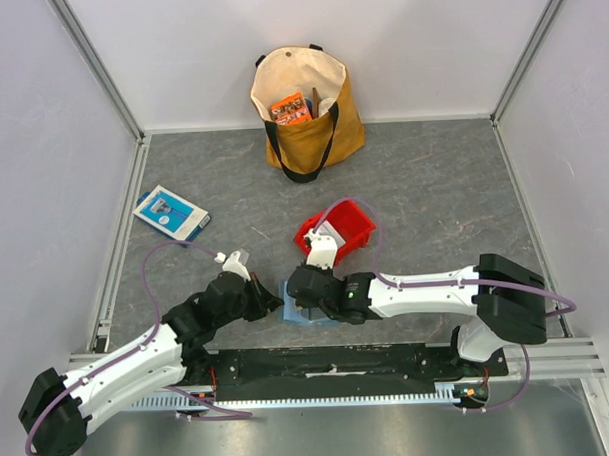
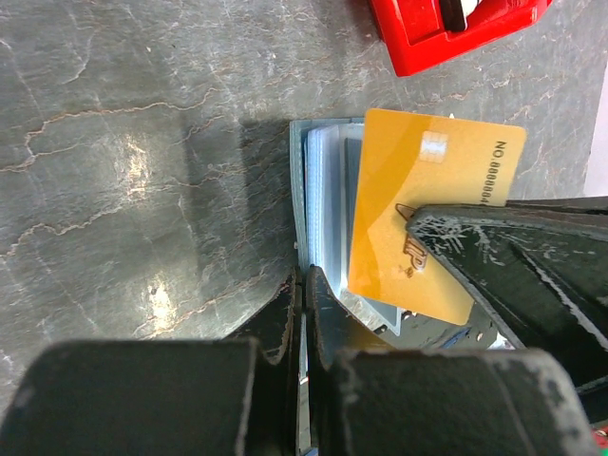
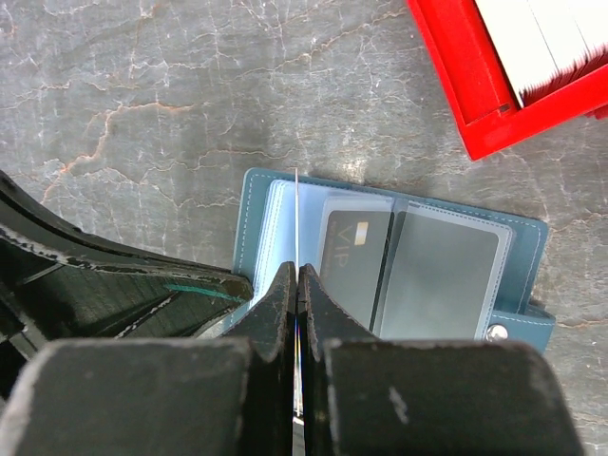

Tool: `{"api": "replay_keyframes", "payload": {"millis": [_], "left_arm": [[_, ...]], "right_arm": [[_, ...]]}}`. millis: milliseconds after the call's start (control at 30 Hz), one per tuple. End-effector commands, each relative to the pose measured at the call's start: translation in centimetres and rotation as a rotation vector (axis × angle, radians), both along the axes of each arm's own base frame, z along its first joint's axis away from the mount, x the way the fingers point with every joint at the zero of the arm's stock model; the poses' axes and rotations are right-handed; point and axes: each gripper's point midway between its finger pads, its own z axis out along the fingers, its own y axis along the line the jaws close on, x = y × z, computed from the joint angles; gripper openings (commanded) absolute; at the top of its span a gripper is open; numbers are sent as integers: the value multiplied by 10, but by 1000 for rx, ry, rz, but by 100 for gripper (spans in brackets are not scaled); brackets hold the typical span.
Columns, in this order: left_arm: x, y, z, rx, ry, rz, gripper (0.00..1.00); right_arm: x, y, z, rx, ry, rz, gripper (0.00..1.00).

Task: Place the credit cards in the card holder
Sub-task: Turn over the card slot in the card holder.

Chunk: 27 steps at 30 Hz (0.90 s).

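Your right gripper is clamped tight on a gold credit card, its fingers pressed against both faces; from the right wrist the card shows only as a thin pale edge rising straight out from between the jaws. The card stands on edge over the open card holder, its leading edge above the stack of clear sleeves near the left side; whether it touches a sleeve or is apart from it you cannot tell. From the left wrist you read "NO.", a chip and embossed digits on its gold face.

Your left gripper is narrow too, nipped on the card holder's near left edge, with a thin pale strip caught between the jaws; it sits just beside the right gripper, low on the grey marbled table.

The card holder lies flat and open between the two grippers; a dark grey card marked "VIP" sits in a clear sleeve just right of the jaws; the press stud shows at the lower right corner. The red bin stands near, beyond the holder, with white cards in it.
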Motion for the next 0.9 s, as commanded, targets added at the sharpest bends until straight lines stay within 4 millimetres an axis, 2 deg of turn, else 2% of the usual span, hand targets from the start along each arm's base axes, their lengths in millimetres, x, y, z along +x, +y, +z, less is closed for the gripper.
{"api": "replay_keyframes", "payload": {"millis": [0, 167, 333, 433, 533, 667, 867], "left_arm": [[3, -3, 2, -8, -17, -1, 2], [2, -1, -1, 2, -12, -1, 2], [2, 1, -2, 4, -14, 5, 2], [1, 1, -4, 7, -11, 5, 2], [0, 3, -10, 17, 1, 5, 2], [-2, 6, -18, 28, 16, 12, 2], [-6, 9, -32, 47, 49, 21, 2]], "right_arm": [[6, -8, 19, 19, -42, -38, 0], [3, -29, 12, -7, -35, -63, 0], [-5, -51, -4, -16, -2, -90, 0], [-5, -56, -3, 1, -8, -94, 0], [-1, -54, 4, 64, 2, -71, 0], [-4, -36, 10, 268, 74, 7, 0], [-7, -27, 0, 383, 148, 36, 0]]}}
